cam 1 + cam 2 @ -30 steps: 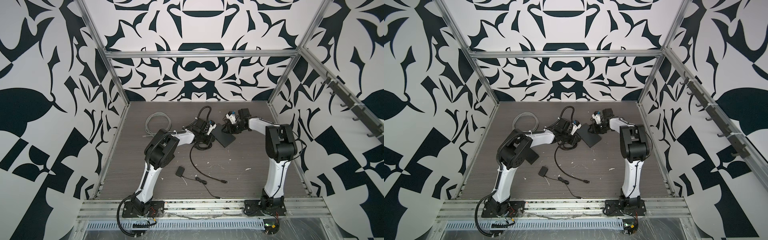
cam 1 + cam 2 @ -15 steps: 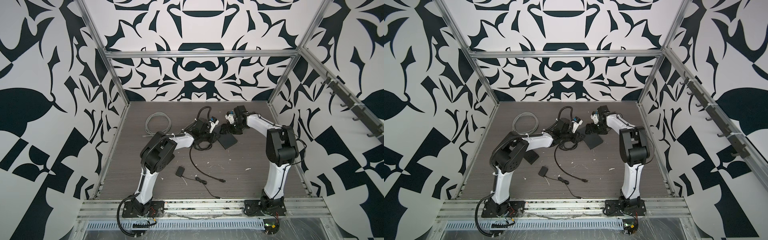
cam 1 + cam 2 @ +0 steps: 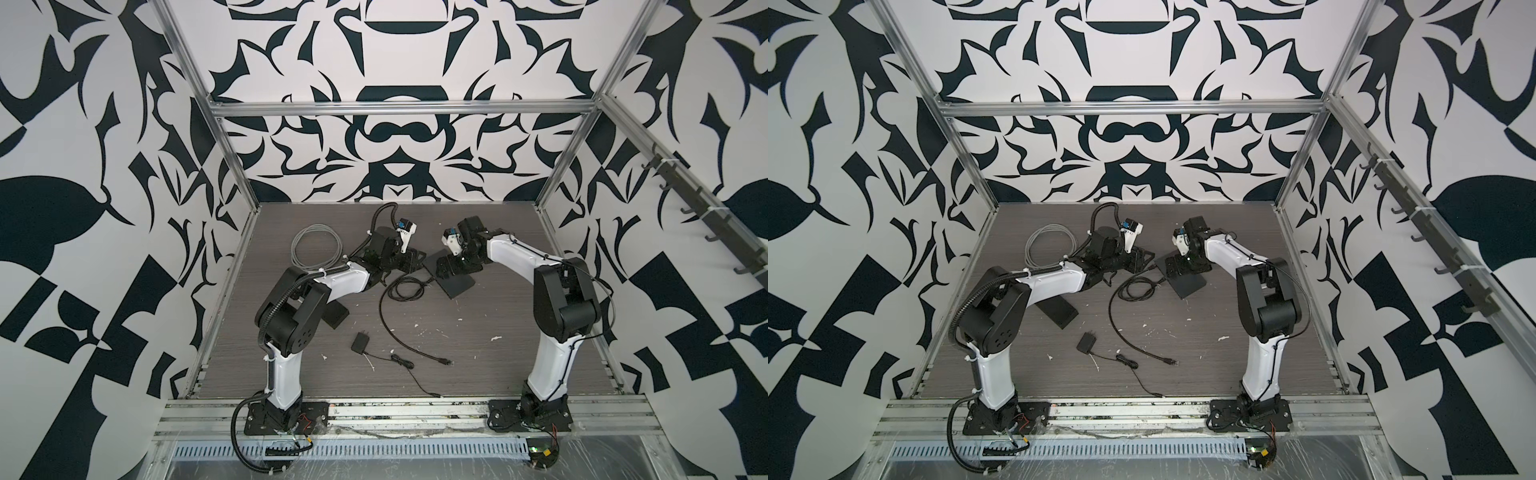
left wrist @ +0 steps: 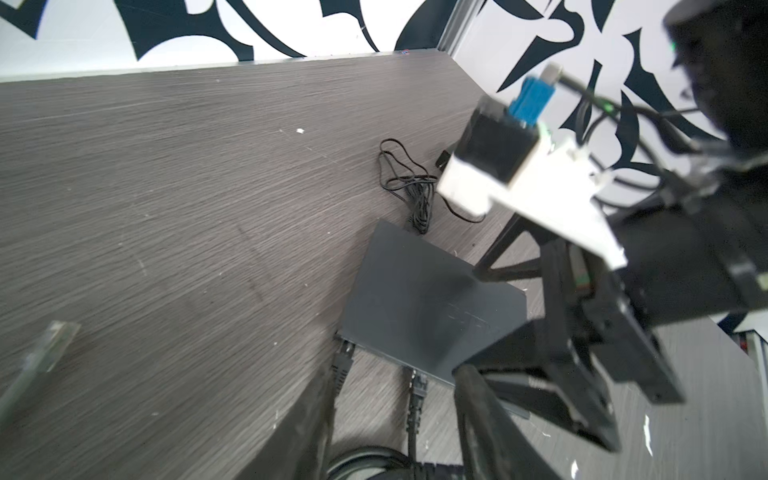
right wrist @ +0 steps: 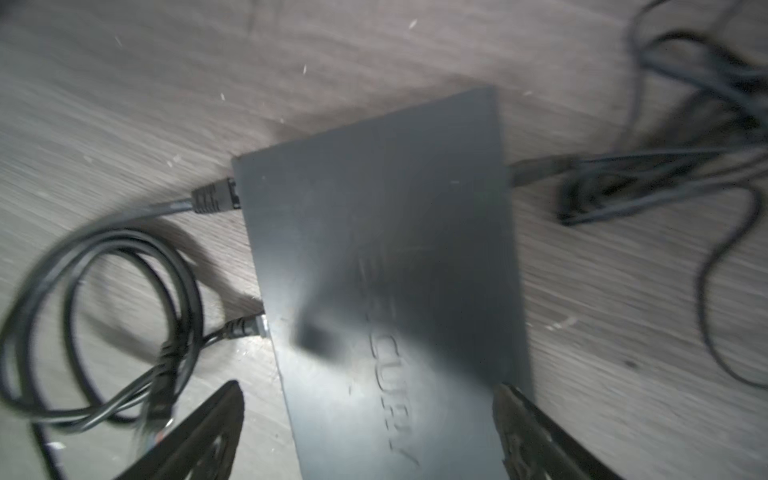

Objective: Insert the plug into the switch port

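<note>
The switch point(image 5: 386, 257) is a flat dark grey box lying on the table, seen in both top views point(image 3: 455, 280) point(image 3: 1185, 282). Two black plugs sit in ports on one edge: one near the corner point(image 5: 216, 199) point(image 4: 345, 357), one further along point(image 5: 245, 326) point(image 4: 417, 384). My left gripper point(image 4: 395, 415) point(image 3: 409, 262) is open just behind that edge. The second plug's cable lies on the table well below its fingers point(image 4: 478, 415), untouched. My right gripper point(image 5: 370, 432) point(image 3: 446, 268) hangs wide open over the switch, one finger point(image 5: 208, 436) beyond each side.
A looped black cable point(image 5: 124, 291) lies by the plugs, and a bundled thin cord point(image 3: 405, 286) beside the switch. A grey coiled cable point(image 3: 318, 247), a black block point(image 3: 334, 316), a small adapter point(image 3: 359, 344) and a long black lead point(image 3: 399, 332) lie on the table.
Both grippers have opened. The left one let go of the plug, which stays in its port, and drew back. The right one released the switch and lifted off it.
</note>
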Action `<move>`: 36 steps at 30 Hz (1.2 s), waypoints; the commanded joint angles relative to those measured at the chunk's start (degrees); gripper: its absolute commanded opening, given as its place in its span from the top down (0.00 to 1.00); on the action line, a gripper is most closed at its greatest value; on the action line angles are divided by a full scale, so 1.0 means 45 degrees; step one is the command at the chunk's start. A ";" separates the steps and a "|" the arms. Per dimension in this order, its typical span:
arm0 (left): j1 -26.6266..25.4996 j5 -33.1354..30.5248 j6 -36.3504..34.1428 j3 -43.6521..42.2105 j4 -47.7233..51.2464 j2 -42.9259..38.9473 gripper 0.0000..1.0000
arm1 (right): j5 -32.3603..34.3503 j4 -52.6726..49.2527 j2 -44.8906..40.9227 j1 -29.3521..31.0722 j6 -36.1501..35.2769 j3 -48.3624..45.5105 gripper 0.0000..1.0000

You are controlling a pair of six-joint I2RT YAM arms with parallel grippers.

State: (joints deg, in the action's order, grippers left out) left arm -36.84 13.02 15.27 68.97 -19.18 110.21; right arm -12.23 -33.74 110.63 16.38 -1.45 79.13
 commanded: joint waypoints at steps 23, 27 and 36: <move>0.0023 -0.0187 0.0260 -0.0081 -0.0035 0.0250 0.50 | 0.4749 -0.0813 0.2562 0.0322 0.1444 0.3546 0.11; 0.0023 -0.0175 0.0298 -0.0014 -0.0035 0.0346 0.50 | 0.4680 -0.1079 0.3000 -0.0116 0.1535 0.4254 0.11; 0.0023 -0.0270 0.0300 0.0101 0.0042 0.0556 0.51 | 0.4469 -0.1098 0.3151 -0.1375 0.0890 0.4287 0.12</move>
State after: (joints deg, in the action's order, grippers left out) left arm -36.77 12.56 16.14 68.97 -19.03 111.28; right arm 7.70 -36.60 125.08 12.86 3.07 98.19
